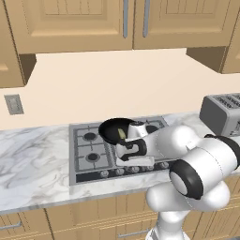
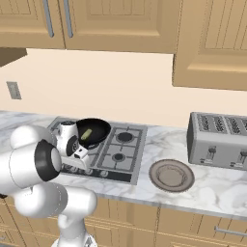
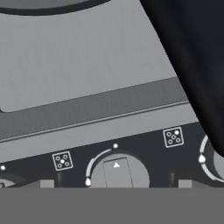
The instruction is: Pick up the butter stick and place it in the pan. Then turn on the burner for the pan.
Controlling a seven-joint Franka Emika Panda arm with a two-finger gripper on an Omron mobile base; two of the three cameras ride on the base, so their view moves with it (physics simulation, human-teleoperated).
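Observation:
The black pan (image 1: 114,129) (image 2: 94,130) sits on the stove's centre burner, and the pale yellow butter stick (image 1: 122,134) (image 2: 87,134) lies inside it. My gripper (image 1: 132,164) (image 2: 81,163) points down at the stove's front knob row, just in front of the pan. In the hand view, the gripper (image 3: 113,184) is open, its tips set wide on either side of a round knob (image 3: 117,173) without touching it. The pan's black handle (image 3: 192,65) crosses the right of that view.
The grey stove (image 1: 86,143) (image 2: 126,149) is set in a marble counter. A toaster (image 1: 222,112) (image 2: 219,140) stands to the right, with a flat grey-brown plate (image 2: 171,174) in front of it. More knobs (image 3: 214,159) flank the centred one. Cabinets hang overhead.

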